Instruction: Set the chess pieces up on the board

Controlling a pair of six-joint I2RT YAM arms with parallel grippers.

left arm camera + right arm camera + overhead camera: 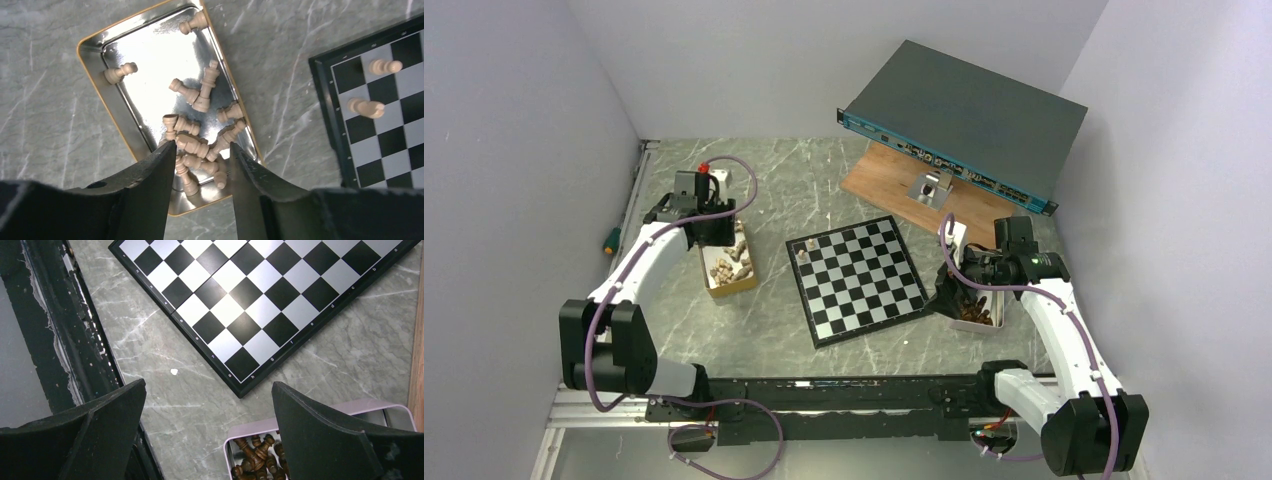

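Left jaws hang part-open and empty over tan chess pieces (192, 145) in a tin (95, 47), right jaws wide, empty

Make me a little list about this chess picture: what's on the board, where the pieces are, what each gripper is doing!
board: black and silver checks, two light ones standing near one corner
light pieces: mostly jumbled in the gold tin, left of the board
dark pieces: heaped in the pale tin, right of the board
left gripper: open, over the gold tin
right gripper: open, by the pale tin
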